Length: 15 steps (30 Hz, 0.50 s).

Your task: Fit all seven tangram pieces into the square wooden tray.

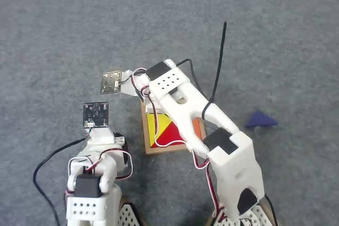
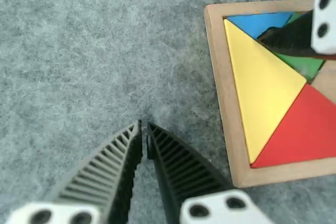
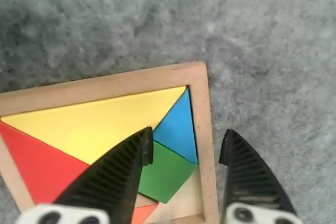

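The square wooden tray [image 1: 145, 140] lies mid-table, largely under my right arm. It holds a yellow triangle [image 3: 94, 121], a red triangle [image 3: 37, 163], a blue triangle [image 3: 178, 127], a green square [image 3: 165, 174] and an orange piece [image 1: 198, 128]. My right gripper [image 3: 188, 140] hangs open over the tray's corner, one finger above the green square and the other outside the rim. My left gripper [image 2: 143, 125] is shut and empty over the carpet beside the tray [image 2: 218, 77]. A dark blue piece [image 1: 260, 120] lies loose on the carpet, to the right of the tray.
Grey carpet covers the table. A black cable [image 1: 220, 62] rises from the right arm. A patch of bare wood [image 3: 184, 203] shows in the tray beside the green square.
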### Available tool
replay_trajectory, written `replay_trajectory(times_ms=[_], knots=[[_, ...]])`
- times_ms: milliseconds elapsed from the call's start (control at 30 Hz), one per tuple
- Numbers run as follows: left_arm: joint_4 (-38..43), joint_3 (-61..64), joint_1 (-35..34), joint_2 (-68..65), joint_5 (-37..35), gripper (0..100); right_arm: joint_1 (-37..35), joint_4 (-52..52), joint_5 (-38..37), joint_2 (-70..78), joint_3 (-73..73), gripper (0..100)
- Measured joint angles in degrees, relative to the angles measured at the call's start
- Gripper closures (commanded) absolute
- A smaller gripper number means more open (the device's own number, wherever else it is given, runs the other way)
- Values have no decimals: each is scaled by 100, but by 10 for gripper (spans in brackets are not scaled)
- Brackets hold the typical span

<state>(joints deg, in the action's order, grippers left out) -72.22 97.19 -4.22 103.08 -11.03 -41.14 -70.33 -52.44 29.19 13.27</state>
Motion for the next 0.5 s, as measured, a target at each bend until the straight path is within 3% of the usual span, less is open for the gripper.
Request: replay_trajectory(times_ms=[100,233,333,500], knots=[[0,0,0,0,0,986,0,-18,0,0,0,801],[0,0,0,0,0,986,18,-62,123,0,0,900],[0,0,0,0,0,986,440,-299,756,-53,141,914],[0,0,0,0,0,986,1749,-888,2215,-659,97,873]])
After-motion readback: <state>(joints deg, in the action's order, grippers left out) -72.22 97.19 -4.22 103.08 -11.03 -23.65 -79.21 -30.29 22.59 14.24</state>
